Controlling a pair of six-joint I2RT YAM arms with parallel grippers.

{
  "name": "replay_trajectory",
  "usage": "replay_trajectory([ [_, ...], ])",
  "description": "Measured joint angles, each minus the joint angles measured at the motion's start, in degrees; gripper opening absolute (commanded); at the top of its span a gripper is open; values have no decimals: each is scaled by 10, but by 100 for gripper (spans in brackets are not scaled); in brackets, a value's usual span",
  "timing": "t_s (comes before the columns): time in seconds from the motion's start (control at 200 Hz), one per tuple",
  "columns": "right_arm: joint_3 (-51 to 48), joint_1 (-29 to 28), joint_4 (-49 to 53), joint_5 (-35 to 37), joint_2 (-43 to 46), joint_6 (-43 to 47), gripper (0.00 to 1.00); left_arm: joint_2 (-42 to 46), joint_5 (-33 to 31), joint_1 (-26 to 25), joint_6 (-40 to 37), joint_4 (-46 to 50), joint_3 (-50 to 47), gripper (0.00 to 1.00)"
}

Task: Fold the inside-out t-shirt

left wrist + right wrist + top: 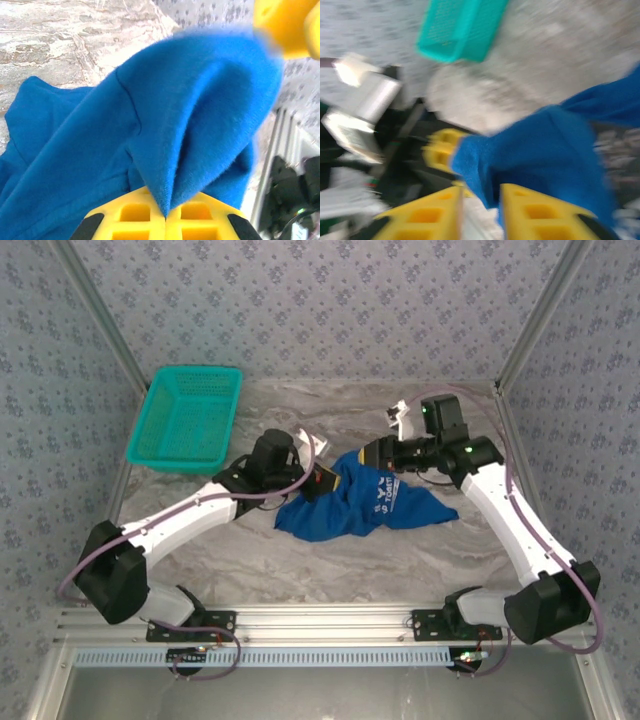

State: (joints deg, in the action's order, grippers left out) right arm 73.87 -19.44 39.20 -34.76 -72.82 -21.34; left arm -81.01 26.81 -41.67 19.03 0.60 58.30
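Marbled grey table (300,565) is spreading out from the arm bases, and the inside-out t-shirt (345,512) is lying crumpled near its middle, a pale print showing on the royal-blue cloth. At the shirt's left end, the left gripper (323,481) is clamping a raised fold. In the left wrist view its yellow fingers (200,220) are meeting tight with the cloth pinched between them. A little farther back, at the shirt's far edge, the right gripper (377,454) is standing with its jaws parted. In the blurred right wrist view a flap of the shirt is hanging between its separated fingers (540,215), a gap showing beside it. Farthest off, a teal mesh basket (187,418) is sitting at the far left, well apart from the shirt.
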Motion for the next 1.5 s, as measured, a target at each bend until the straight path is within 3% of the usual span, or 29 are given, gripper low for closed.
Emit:
replay_trajectory([
  [0.105, -16, -36, 17, 115, 41, 11, 47, 0, 15, 15, 75, -22, -1, 0],
  [0.305, -91, -199, 9, 253, 97, 13, 59, 0, 33, 15, 163, -26, 0, 0],
  [0.545, -157, -224, -45, 365, 54, -24, 63, 16, 46, 16, 197, -26, 0, 0],
  [0.625, -161, -224, -75, 377, 29, -31, 56, 19, 53, 16, 201, -29, 0, 0],
  [0.71, -167, -219, -117, 378, 17, -34, 27, 19, 56, 16, 200, -30, 0, 0],
  [0.809, -192, -179, -172, 330, 35, -29, 6, 22, 55, 20, 193, -23, -2, 0],
  [0.884, -237, -109, -228, 243, 80, -32, 3, 34, 51, 32, 185, -16, -14, 0],
  [1.004, -308, 10, -368, 32, 136, -95, 2, 47, 45, 60, 181, -16, -38, 0],
  [1.169, -312, 20, -469, -160, 115, -143, 1, 36, 18, 72, 174, 3, -42, 0],
  [1.264, -307, 10, -479, -223, 111, -147, 1, 24, -4, 71, 167, 21, -38, 9],
  [1.349, -294, 8, -478, -262, 106, -146, 1, 12, -32, 71, 161, 42, -25, 26],
  [1.409, -286, 7, -479, -277, 104, -144, 1, 1, -51, 72, 152, 58, -12, 38],
  [1.499, -272, 5, -474, -287, 95, -136, 0, -10, -68, 72, 144, 78, 7, 46],
])
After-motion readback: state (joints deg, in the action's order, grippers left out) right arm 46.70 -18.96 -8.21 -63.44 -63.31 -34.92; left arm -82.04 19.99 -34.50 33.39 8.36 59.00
